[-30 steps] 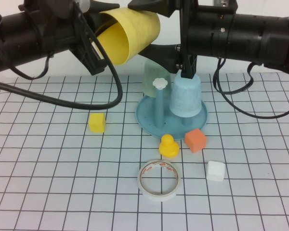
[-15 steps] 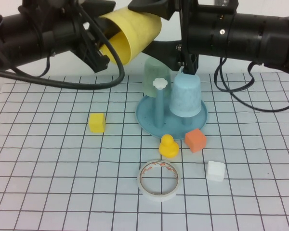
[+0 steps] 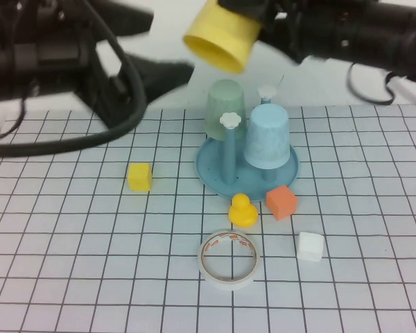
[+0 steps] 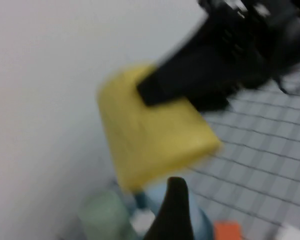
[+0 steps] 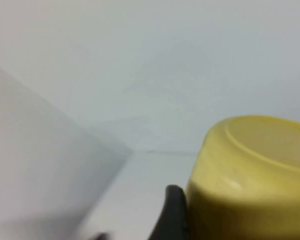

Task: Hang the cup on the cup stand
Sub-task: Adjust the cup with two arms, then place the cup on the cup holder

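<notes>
I see plain yellow plastic tumbler (image 3: 220,40) held aloft at 12 o'clock above desk (image 3: 69,263), clamped in right gripper (image 3: 253,21), mouth pointing toward camera. Left gripper (image 3: 159,48) at 10 o'clock, jaws spread wide, holding nothing, apart from tumbler. Blue-teal plastic cup stand (image 3: 215,173) below on desk; pale green cup (image 3: 224,107) and light blue cup (image 3: 267,137) inverted on its pegs; white flower knob (image 3: 229,119) between them

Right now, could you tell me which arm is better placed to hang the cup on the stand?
The right: its gripper holds the cup above the stand. The left gripper is open and empty.
</notes>
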